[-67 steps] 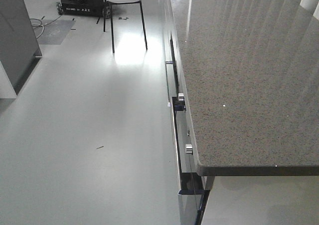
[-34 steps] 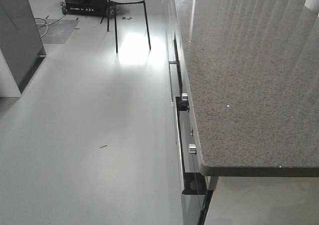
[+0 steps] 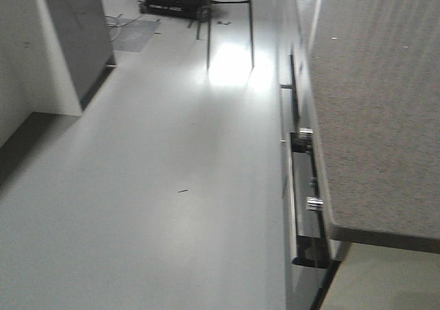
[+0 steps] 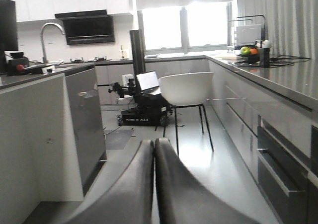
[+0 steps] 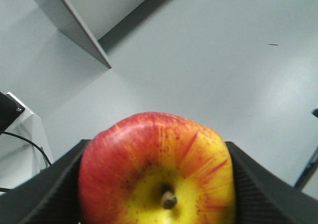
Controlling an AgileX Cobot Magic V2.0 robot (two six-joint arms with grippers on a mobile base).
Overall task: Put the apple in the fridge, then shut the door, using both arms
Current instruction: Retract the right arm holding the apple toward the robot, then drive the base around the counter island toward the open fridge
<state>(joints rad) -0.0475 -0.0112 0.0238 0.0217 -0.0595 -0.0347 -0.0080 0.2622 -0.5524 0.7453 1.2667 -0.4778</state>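
Observation:
The red apple point(image 5: 156, 169), with its yellow patch and stem facing the camera, fills the bottom of the right wrist view. My right gripper point(image 5: 158, 194) is shut on it, with black ribbed fingers point(image 5: 49, 194) pressed on both sides, and holds it above the pale floor. My left gripper point(image 4: 154, 143) is shut and empty, its two black fingers touching, and points along the kitchen aisle. No fridge and no fridge door can be made out in any view. Neither gripper shows in the front view.
A speckled stone counter point(image 3: 385, 104) with drawers and metal handles point(image 3: 306, 203) runs along the right. A dark grey island cabinet point(image 3: 75, 28) stands at the left. A white chair point(image 4: 186, 87) and a black wheeled cart point(image 4: 144, 112) stand down the aisle.
The front view has swung left: the counter has slid towards the right edge and the island cabinet has come further into the frame at the left.

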